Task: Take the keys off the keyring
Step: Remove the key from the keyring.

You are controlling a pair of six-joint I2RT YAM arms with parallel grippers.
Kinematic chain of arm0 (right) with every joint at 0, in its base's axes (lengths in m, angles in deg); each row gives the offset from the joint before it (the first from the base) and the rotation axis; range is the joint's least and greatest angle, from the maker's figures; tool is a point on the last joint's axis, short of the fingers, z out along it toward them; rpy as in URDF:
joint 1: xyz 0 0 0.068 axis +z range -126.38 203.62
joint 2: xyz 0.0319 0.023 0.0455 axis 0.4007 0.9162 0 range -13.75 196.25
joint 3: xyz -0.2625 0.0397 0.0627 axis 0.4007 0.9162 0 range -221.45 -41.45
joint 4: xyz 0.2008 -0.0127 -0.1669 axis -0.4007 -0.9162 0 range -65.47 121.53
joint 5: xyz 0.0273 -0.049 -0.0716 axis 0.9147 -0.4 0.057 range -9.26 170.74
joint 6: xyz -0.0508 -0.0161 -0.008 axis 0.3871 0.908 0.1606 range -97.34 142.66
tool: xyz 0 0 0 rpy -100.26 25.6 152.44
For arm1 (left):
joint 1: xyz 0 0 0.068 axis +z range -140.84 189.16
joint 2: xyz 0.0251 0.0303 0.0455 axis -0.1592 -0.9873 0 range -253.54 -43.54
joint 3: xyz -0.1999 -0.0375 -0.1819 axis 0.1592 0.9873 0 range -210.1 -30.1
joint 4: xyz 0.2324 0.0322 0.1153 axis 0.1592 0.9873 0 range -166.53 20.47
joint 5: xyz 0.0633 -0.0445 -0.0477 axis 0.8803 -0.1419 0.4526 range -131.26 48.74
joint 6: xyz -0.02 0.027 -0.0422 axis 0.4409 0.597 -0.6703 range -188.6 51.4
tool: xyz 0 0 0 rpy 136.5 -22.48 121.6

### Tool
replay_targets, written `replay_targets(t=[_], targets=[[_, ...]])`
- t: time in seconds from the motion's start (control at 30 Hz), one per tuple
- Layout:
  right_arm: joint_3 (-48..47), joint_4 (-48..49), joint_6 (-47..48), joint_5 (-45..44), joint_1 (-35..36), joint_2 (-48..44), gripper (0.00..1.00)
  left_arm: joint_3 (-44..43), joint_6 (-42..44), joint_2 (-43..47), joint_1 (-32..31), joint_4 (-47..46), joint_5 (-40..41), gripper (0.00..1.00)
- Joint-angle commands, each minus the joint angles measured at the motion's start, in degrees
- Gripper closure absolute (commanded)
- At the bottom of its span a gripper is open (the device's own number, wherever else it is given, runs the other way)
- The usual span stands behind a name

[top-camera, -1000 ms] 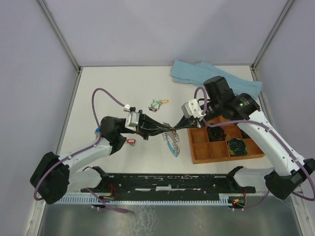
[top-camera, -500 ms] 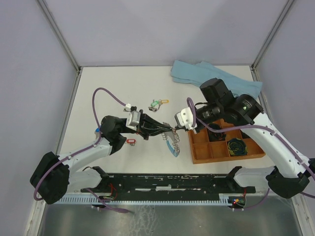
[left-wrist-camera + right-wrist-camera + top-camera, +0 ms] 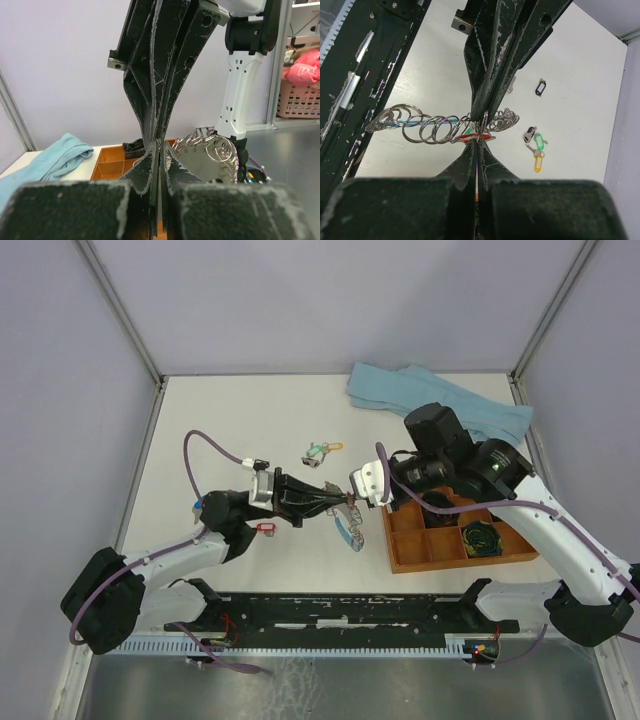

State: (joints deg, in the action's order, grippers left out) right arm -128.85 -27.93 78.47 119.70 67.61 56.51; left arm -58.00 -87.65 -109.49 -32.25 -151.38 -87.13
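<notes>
The keyring (image 3: 347, 528), a light-blue arc strung with several silver rings (image 3: 420, 127), hangs between both grippers above the table. My left gripper (image 3: 338, 503) is shut on one of its small rings; in the right wrist view it comes in from above (image 3: 481, 114). Tip to tip with it, my right gripper (image 3: 477, 141) is shut on a key with a red tag (image 3: 472, 135) that sits at that ring. The left wrist view shows shut jaws (image 3: 158, 145) with the rings (image 3: 215, 155) beside them. Two keys with green and yellow tags (image 3: 322, 450) lie loose on the table.
An orange compartment tray (image 3: 412, 548) stands right of the grippers, holding black coiled cables (image 3: 481, 538). A light-blue cloth (image 3: 440, 400) lies at the back right. A red tag (image 3: 265, 528) lies by the left arm, and a small black tag frame (image 3: 540, 87) on the table.
My right gripper has turned a little, staying shut at the left gripper's tip. The left gripper and the keyring shifted slightly.
</notes>
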Motion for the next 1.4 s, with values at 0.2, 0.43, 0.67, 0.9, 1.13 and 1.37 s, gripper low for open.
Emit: replay_targets(t=[0.2,0.43,0.67,0.9,1.13,1.37], targets=[[-2.39,-0.44,-5.53,-5.06,-1.18,-0.85,0.99,3.48,-1.65,0.2,-1.36,-14.81,8.59,0.97],[-3.76,-1.33,-5.38,-9.01,-0.57,0.11,0.99,4.46,0.55,-2.65,-1.39,-14.3,9.76,0.97],[-5.21,-2.63,-4.14,-13.84,2.27,1.12,0.99,3.74,-0.01,-6.52,-1.43,-16.63,10.19,0.96],[-6.26,-3.28,-4.34,-17.15,3.75,1.8,0.99,4.4,0.85,-6.86,-1.43,-15.92,10.27,0.85],[-6.42,-3.07,-4.91,-18.37,3.9,2.05,0.99,6.38,4.07,-3.6,-1.4,-11.4,11.13,0.71],[-6.55,-3.37,-4.75,-18.88,3.91,2.38,0.99,5.87,8.04,2.23,-1.37,-0.79,12.25,0.65]])
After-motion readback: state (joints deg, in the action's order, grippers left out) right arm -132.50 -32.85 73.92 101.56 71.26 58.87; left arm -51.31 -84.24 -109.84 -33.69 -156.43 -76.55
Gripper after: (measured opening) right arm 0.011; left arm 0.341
